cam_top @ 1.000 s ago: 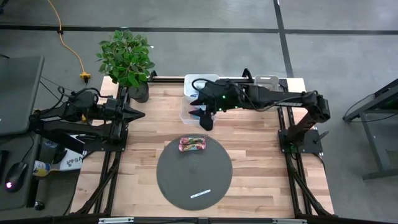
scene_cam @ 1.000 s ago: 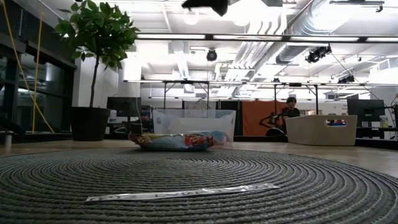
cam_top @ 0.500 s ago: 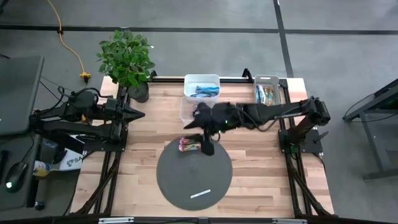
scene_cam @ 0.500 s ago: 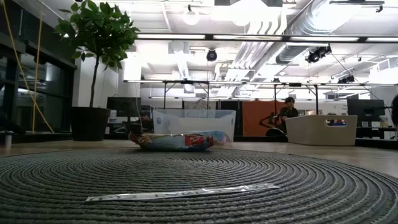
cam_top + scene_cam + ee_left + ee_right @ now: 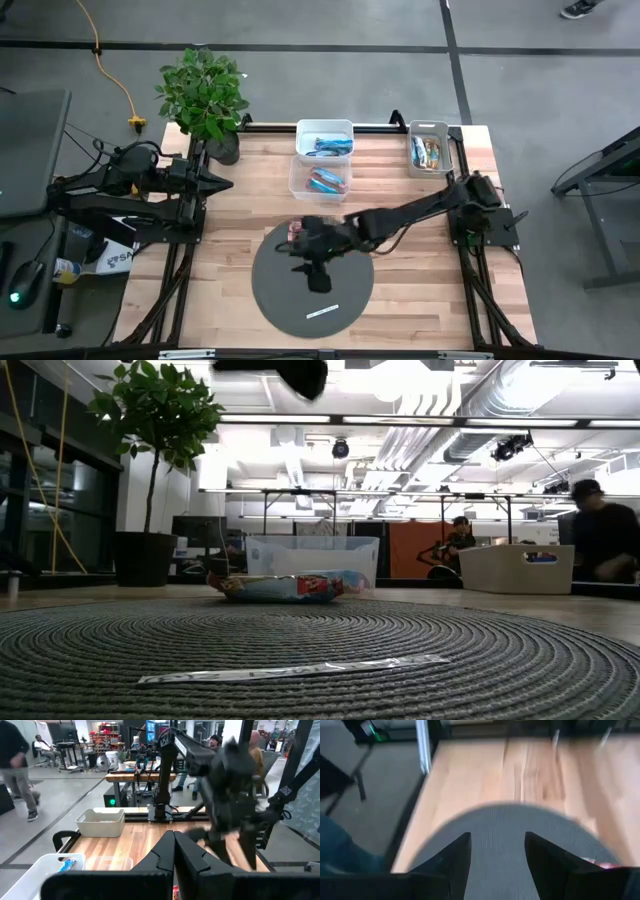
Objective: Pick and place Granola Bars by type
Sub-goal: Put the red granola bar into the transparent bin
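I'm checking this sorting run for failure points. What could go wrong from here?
1. The remaining bars lie pressed together at the mat's edge; the open right hand might take both at once or nudge them off the mat.
2. A thin white strip also lies on the mat and could be mistaken for a bar.

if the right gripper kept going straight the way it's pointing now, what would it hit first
Most likely the round grey mat. The right gripper hangs open over it, nothing showing between its fingers except mat. The last granola bar lies off to one side, though depth is hard to judge.
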Motion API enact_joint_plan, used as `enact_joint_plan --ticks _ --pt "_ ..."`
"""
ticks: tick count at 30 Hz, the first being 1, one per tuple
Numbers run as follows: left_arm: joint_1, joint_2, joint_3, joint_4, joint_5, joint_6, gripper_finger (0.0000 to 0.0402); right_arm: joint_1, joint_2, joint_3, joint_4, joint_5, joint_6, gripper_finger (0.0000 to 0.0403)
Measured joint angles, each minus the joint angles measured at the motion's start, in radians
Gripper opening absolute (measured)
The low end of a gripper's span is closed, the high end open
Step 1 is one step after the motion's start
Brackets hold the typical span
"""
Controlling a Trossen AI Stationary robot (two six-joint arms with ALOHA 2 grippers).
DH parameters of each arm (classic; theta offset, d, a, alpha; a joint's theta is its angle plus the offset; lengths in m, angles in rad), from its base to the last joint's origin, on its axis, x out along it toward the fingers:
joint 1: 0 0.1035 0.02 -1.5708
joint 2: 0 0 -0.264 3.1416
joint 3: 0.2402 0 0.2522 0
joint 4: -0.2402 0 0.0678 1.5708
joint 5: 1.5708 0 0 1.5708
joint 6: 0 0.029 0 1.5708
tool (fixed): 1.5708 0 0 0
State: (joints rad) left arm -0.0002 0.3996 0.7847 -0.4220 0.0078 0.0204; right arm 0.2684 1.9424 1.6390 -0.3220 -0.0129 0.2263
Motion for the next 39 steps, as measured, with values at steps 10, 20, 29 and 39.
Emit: enact_joint_plan --ticks 10,20,29,39 --pt "0.000 0.000 0.000 0.000 0.000 0.000 0.0001 -0.003 0.147 0.000 -0.048 0.076 -0.133 0.0169" --pt "0.000 0.000 0.000 0.000 0.000 0.000 0.0001 -0.047 0.187 0.000 -0.151 0.224 -0.192 0.0169" --pt "0.000 0.000 0.000 0.000 0.000 0.000 0.0001 -0.123 0.197 0.000 -0.226 0.185 -0.207 0.0169" --pt "0.000 0.000 0.000 0.000 0.000 0.000 0.0001 -0.158 0.207 0.000 -0.236 0.081 -0.284 0.0169"
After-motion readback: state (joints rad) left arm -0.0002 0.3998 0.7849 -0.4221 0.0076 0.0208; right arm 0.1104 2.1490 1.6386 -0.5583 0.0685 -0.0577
